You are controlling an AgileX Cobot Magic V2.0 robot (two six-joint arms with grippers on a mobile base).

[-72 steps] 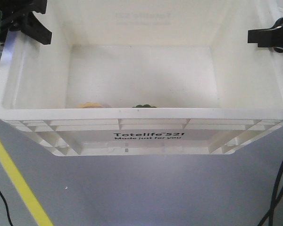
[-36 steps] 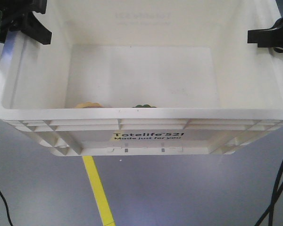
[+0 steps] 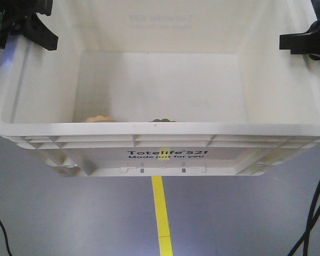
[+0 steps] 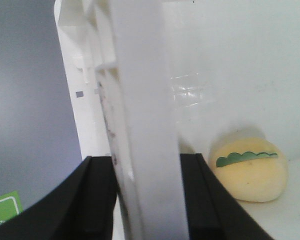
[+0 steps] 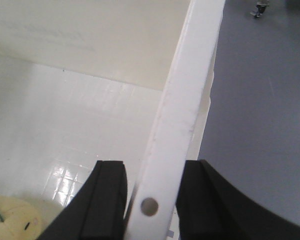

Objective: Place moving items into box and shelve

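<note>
The yellow floor line [image 3: 161,213] slides from left to centre beneath us; the box [image 3: 165,128] keeps its place. Our left gripper [image 4: 147,165] clamps its left rim, the moving items [image 4: 250,170] lie inside, and our right gripper [image 5: 152,170] clamps its right rim. Shelving remains.

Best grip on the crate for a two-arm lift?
The crate is best taken by the top rims of its side walls, from above. Those thin upright walls fit between fingers, and one gripper per side should balance it. The left gripper and right gripper straddle them so.

A lab or workshop: grey floor [image 3: 69,218], yellow tape line [image 3: 160,213], loose cables [image 3: 311,221].
</note>
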